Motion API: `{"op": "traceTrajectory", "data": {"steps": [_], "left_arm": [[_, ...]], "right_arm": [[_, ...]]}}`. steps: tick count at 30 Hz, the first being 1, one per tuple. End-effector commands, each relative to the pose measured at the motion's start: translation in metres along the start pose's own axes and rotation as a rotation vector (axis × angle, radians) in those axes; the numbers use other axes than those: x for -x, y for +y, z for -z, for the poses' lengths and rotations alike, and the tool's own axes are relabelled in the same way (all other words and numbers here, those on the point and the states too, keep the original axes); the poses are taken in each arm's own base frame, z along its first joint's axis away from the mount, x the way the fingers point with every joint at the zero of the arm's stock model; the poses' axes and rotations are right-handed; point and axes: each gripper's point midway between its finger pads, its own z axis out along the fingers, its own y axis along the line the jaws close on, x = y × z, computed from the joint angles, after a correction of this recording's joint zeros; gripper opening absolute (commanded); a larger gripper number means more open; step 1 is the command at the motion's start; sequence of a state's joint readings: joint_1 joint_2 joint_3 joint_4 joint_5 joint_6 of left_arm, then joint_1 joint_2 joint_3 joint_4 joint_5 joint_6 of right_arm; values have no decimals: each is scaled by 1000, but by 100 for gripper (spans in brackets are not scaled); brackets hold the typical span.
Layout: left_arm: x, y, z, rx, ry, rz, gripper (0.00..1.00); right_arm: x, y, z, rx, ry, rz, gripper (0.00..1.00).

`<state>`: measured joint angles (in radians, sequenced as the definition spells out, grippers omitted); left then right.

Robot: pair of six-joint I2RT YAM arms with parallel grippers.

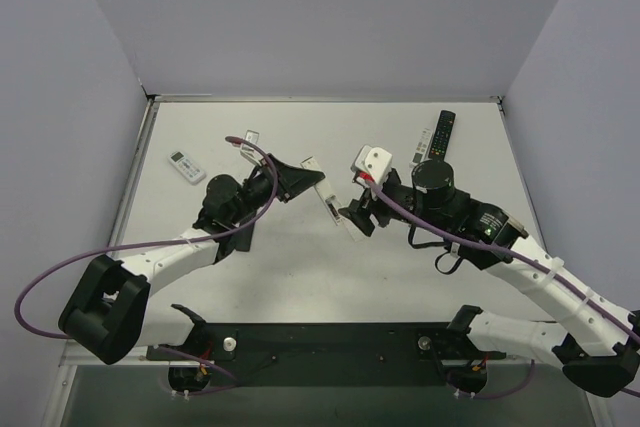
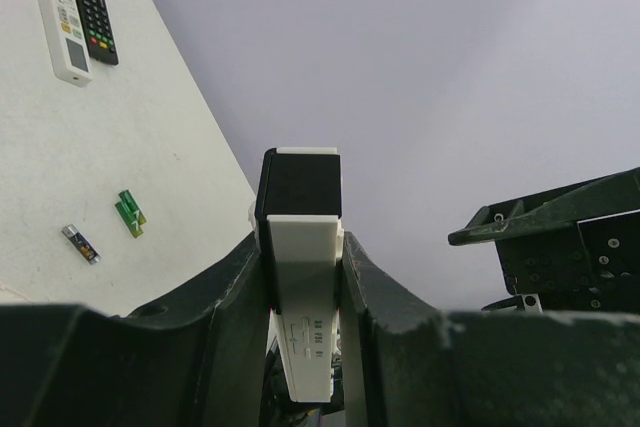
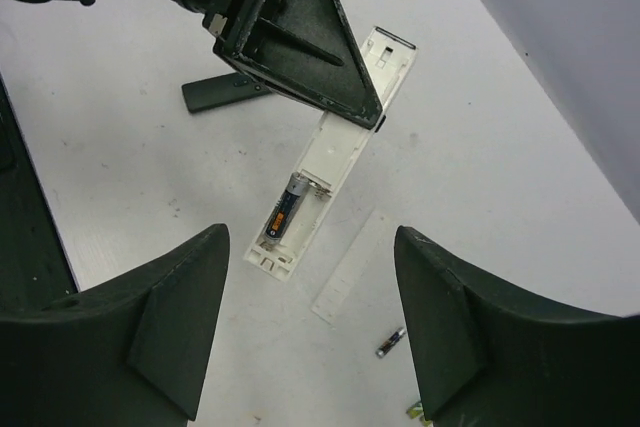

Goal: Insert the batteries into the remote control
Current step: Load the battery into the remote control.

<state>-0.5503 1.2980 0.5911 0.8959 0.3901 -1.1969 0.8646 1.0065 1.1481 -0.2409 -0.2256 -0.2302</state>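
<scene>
Remote [image 3: 340,137]: pinched mid-body by my left gripper [image 2: 303,277], bay up, lid [image 3: 345,272] off on the table [image 3: 480,147].
Right gripper [image 3: 312,277]: spread, empty, just to the right of the bay; the remote runs slantwise between its fingers.
Battery [image 3: 287,209]: one seated lengthwise, second slot bare.
Spares: dark cell [image 3: 391,342] nearest my right arm.
Writing: none readable.

We see bright, even light from above. The white table [image 1: 300,277] looks evenly lit, and shadows under the arms [image 1: 180,252] are faint and soft. In the wrist views the left fingers [image 2: 225,347] and right fingers [image 3: 160,327] blur up close, while the remote [image 2: 300,247] is sharp.
</scene>
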Motion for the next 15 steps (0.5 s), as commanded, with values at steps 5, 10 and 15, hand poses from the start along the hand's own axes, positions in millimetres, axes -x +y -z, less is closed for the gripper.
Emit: {"op": "traceTrajectory", "data": {"steps": [5,10,15], "left_arm": [[1,-37,-6,-79,67,-49,0],[-3,-39,-6,-80,100,-49,0],[-6,-44,-5,-84,131,-74,0]], "right_arm": [[5,11,-3,147,-56,325,57],[-1,14,-11,244,-77,383,47],[4,19,-15,343,-123,371,41]]}}
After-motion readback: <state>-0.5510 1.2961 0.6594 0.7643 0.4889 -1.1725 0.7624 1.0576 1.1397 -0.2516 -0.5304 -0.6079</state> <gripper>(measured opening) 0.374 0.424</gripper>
